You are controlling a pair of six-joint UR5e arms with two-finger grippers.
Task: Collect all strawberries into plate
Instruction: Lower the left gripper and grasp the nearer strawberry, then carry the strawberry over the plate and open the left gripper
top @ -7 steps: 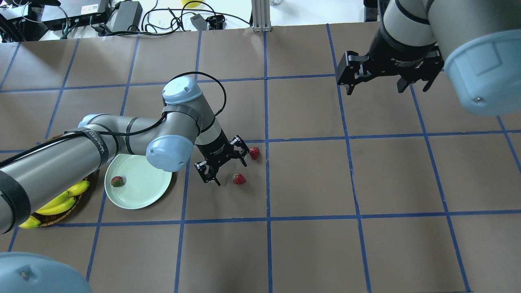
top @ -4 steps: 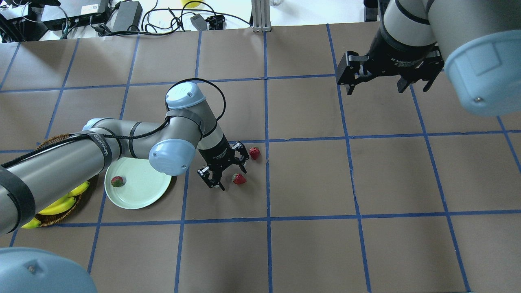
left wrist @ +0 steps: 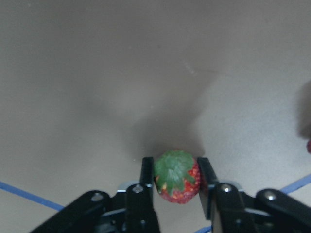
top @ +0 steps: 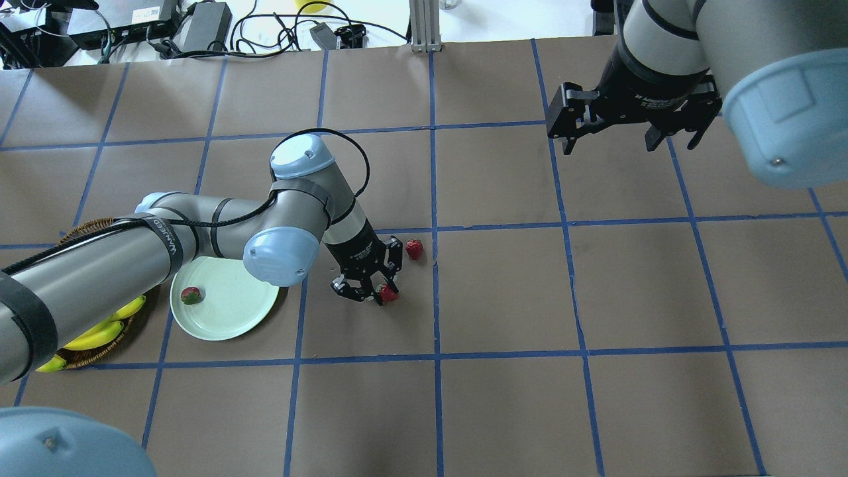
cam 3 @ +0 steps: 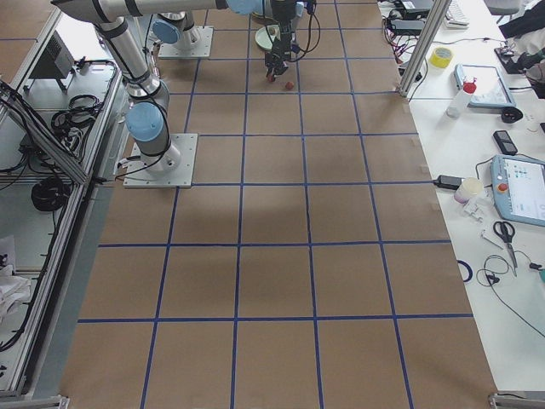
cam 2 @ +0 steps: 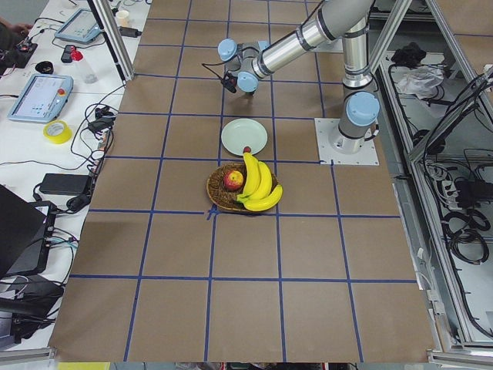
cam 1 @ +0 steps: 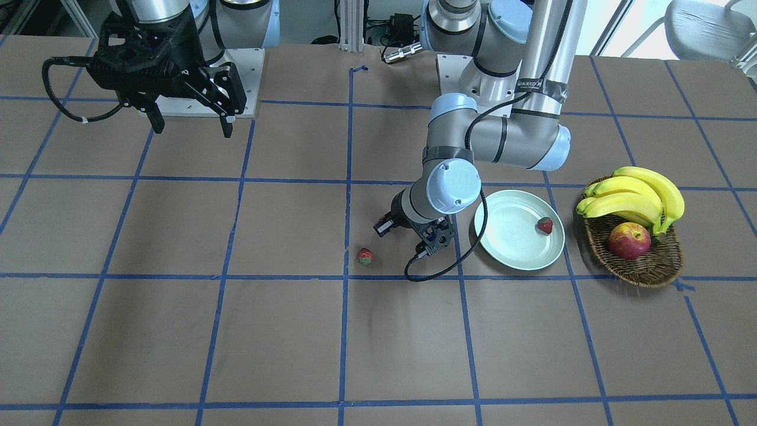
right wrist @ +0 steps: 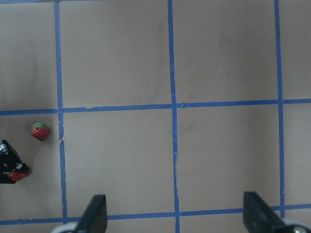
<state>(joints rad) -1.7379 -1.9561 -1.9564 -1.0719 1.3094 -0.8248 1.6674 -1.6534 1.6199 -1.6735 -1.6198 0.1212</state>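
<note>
Red strawberry sits pinched in the left hand, low on the desk. The mint-green plate lies near, toward the robot's left, so the carry looks short. The right hand hangs spread, well apart.

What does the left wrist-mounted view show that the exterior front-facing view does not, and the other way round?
Only the left wrist-mounted view shows the grasp: the left gripper is closed on the held strawberry, touching both its sides, green cap up. Only the exterior front-facing view shows the plate with the plated strawberry on it, the loose strawberry on the table, the basket with bananas and an apple, and the open right gripper. Both show the brown table and blue tape lines.
</note>
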